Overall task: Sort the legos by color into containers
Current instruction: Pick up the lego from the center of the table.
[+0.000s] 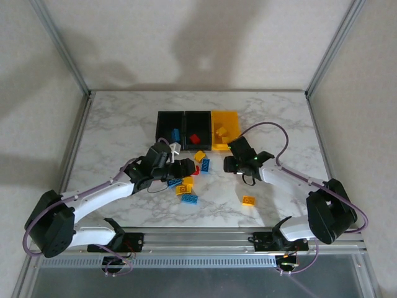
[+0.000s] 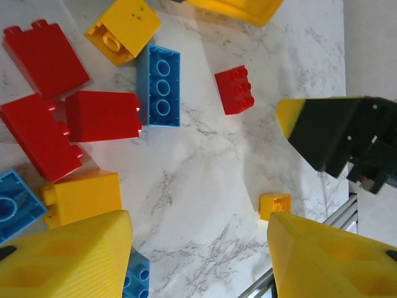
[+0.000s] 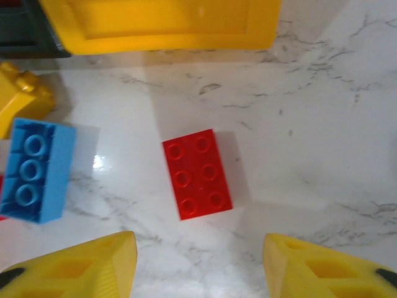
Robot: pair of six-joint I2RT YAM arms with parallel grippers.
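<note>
— Marble-patterned tabletop (image 3: 322,124): where does the small red studded plastic brick (image 3: 197,174) lie?
— Just ahead of the right gripper (image 3: 195,248), centred. Jaws stand apart, empty. Its long axis points toward the yellow plastic bin (image 3: 161,25), slightly tilted.

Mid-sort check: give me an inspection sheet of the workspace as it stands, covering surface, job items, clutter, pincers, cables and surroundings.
Surface: marbled tabletop, no spills seen.
Job's things: bins in a row at the back, two black and one yellow. They hold a blue brick, a binned red brick and a binned yellow brick. A loose pile lies between the arms, and a lone yellow brick lies nearer the right arm.
Clutter: nothing seen.
Pincers: left pincer open and empty above the pile. Right pincer open and empty, with a loose red brick ahead.
Cables: purple cables follow both arms, and the right one loops beside the yellow bin.
Surroundings: plain walls, metal posts.
</note>
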